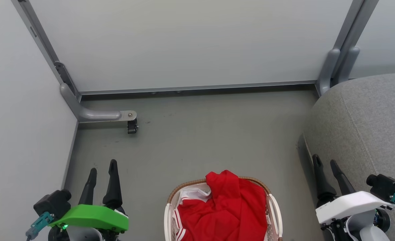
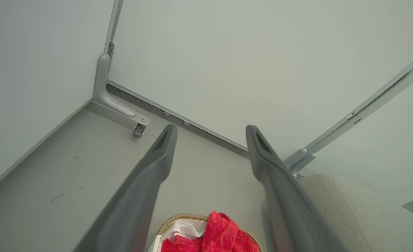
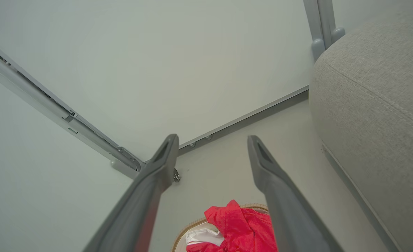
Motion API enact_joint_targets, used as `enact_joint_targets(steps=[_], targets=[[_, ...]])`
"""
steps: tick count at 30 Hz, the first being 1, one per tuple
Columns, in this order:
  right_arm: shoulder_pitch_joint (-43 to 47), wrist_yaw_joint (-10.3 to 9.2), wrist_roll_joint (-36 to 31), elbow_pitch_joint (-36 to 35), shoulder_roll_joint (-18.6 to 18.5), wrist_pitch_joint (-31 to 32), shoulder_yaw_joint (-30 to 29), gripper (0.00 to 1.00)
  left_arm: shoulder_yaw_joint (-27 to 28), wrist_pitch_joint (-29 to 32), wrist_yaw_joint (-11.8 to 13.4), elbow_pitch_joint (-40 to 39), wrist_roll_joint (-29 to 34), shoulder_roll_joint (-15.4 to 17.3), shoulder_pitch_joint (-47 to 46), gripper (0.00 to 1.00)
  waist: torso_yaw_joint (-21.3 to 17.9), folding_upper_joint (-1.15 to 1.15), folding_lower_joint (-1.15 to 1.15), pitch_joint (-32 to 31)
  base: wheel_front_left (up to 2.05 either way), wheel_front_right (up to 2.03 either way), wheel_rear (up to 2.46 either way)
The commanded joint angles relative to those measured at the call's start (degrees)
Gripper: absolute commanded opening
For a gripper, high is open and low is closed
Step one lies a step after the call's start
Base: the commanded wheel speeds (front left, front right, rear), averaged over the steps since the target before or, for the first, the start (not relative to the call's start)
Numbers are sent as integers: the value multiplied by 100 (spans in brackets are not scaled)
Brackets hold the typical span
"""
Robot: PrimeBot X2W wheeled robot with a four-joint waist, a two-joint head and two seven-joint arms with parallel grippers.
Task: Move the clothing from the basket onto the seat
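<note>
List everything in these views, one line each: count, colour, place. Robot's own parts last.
clothing: one heap, number of pieces unclear; bright red with white stripe trim; piled in the basket
basket: one; cream-white with brown woven rim; on the floor, bottom centre of the head view
white fabric: one patch; white; inside the basket, left of the clothing
seat: one; grey woven upholstery; right of the basket
floor: one; grey; under the basket
wall panels: three; pale grey; left, ahead, right rear
bracket foot: one; grey metal; left rear corner
left gripper: one; dark fingers, green cover; open, empty, left of the basket
right gripper: one; dark fingers, white cover; open, empty, by the seat
</note>
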Motion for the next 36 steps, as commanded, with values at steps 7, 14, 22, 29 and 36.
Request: enact_joint_targets(steps=[7,14,22,29,36], targets=[[17,3,-570,-8,-46,-159,43,100,-54,-144,41,-2,566,45,26,100,1,29,0,-7,0,0,0],[42,3,-977,-3,-52,-256,75,100,-65,-250,31,73,947,49,87,100,7,32,0,-15,0,0,0],[79,3,-1426,-9,-57,-366,99,100,-102,-356,51,174,1339,54,127,100,24,35,0,-15,0,0,0],[120,2,-1799,-7,-61,-458,148,100,-98,-442,72,245,1675,57,164,100,28,38,0,-19,0,0,0],[145,2,-2141,19,-65,-546,187,100,-120,-533,94,306,1986,60,191,100,36,41,0,-13,0,0,0]])
